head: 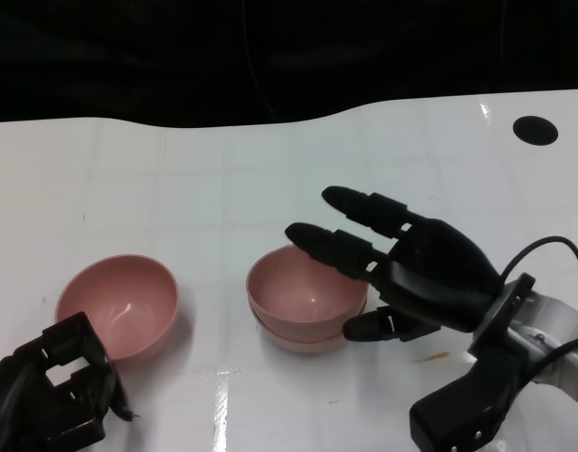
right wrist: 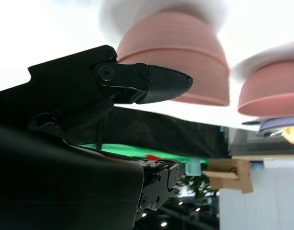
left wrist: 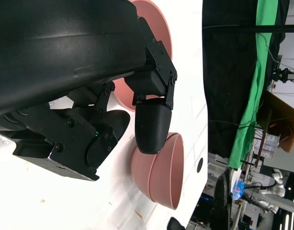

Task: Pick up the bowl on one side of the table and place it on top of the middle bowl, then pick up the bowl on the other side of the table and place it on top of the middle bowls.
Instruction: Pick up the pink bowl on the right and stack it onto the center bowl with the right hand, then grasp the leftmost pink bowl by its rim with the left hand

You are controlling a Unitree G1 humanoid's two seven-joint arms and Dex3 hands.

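Observation:
Two pink bowls nested as one stack (head: 306, 299) stand at the table's middle; the stack also shows in the left wrist view (left wrist: 161, 175) and the right wrist view (right wrist: 178, 57). Another pink bowl (head: 118, 306) (left wrist: 159, 28) (right wrist: 271, 93) stands alone to the left of it. My right hand (head: 425, 273) hovers just right of the stack. It holds nothing, its fingers (head: 331, 247) spread over the stack's far rim and its thumb beside the wall. My left hand (head: 54, 391) sits at the front left, just in front of the lone bowl, with fingers curled in on nothing.
The white table (head: 223, 179) ends at a dark back edge. A black round hole (head: 535, 130) lies at the far right. A small brown smear (head: 430, 356) marks the table near my right wrist. A black cable (head: 553, 247) loops over the right forearm.

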